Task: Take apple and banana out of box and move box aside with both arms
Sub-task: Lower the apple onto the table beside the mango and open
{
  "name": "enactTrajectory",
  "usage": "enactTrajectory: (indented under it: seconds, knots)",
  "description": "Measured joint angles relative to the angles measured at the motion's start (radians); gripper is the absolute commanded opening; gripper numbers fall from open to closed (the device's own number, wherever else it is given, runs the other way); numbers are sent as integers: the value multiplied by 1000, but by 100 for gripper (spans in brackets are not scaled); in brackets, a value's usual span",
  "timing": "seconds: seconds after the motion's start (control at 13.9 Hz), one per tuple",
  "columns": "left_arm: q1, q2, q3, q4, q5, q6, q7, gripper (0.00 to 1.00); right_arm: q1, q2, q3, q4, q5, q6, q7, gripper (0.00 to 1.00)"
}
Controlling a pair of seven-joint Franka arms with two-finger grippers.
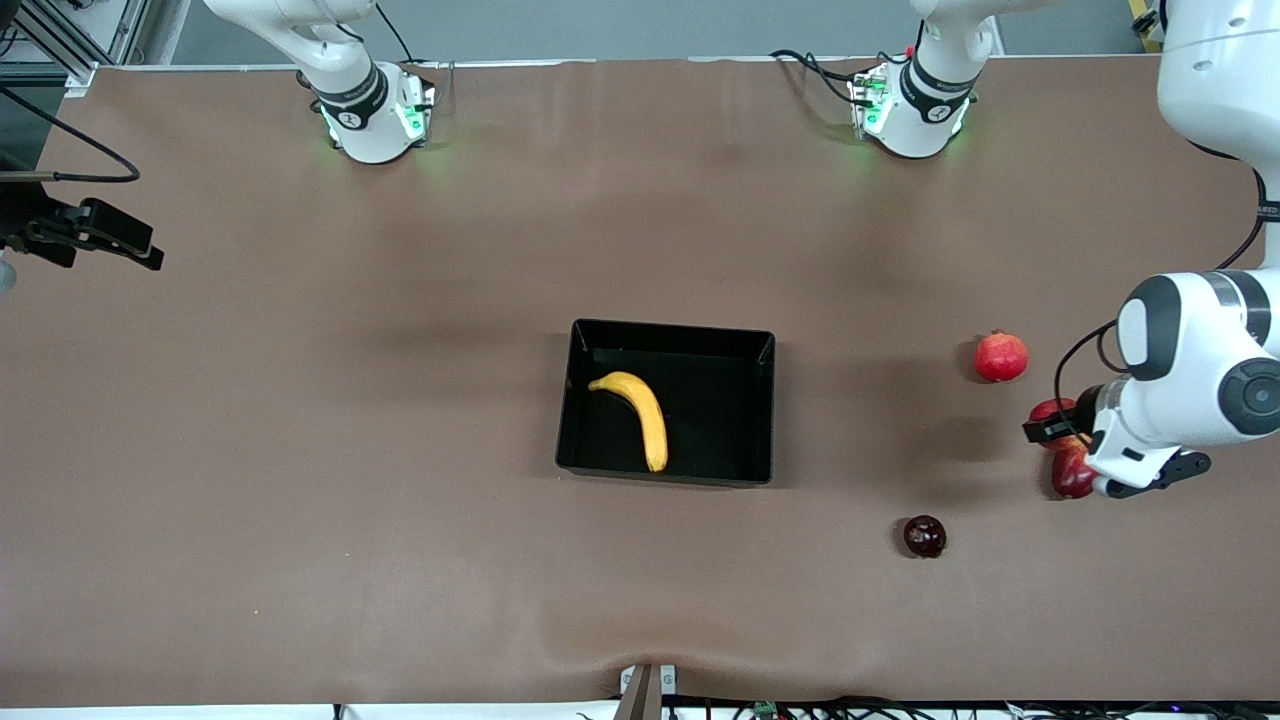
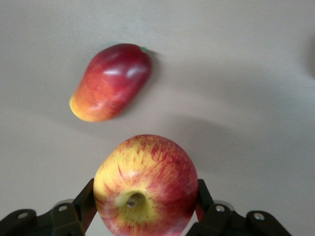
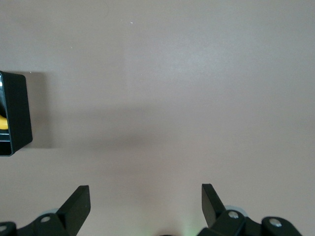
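Left wrist view shows the left gripper [image 2: 146, 211] grasping the small round red-and-yellow apple [image 2: 146, 184] at its widest girth, over an oblong red-orange mango [image 2: 111, 81]. Firm, smooth skin: hold gently. Right gripper [image 3: 146, 204] waits released.

The table [image 1: 400, 450] is a flat brown. On it the box [image 1: 735, 350] is glossy black, and the banana [image 1: 640, 408] in it is plain yellow. The apple [image 2: 145, 186] is red streaked over yellow, with a yellow patch around its stem end. The mango [image 2: 110, 81] is dark red, fading to orange-yellow at one end. The pomegranate [image 1: 1001, 357] is an even red, and a small round fruit [image 1: 924, 536] is very dark red. Both arms are white with black bands; the left claw [image 2: 145, 211] and right claw [image 3: 146, 206] are black.
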Motion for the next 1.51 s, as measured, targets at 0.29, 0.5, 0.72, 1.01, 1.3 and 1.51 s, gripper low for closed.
enactTrajectory:
  seconds: [0.29, 0.5, 0.72, 1.01, 1.3, 1.51]
  knots:
    - [61, 14, 0, -131, 63, 210, 44, 0, 0, 0, 0, 0, 0, 0, 0, 100]
    - [65, 15, -4, -179, 73, 264, 44, 0, 0, 0, 0, 0, 0, 0, 0, 100]
    - [64, 15, -9, -182, 74, 268, 44, 0, 0, 0, 0, 0, 0, 0, 0, 100]
    - [55, 15, -29, -183, 74, 268, 30, 0, 0, 0, 0, 0, 0, 0, 0, 100]
    - [39, 24, -42, -183, 74, 288, 11, 0, 0, 0, 0, 0, 0, 0, 0, 100]
    - [37, 54, -42, -183, 74, 340, 10, 0, 0, 0, 0, 0, 0, 0, 0, 100]
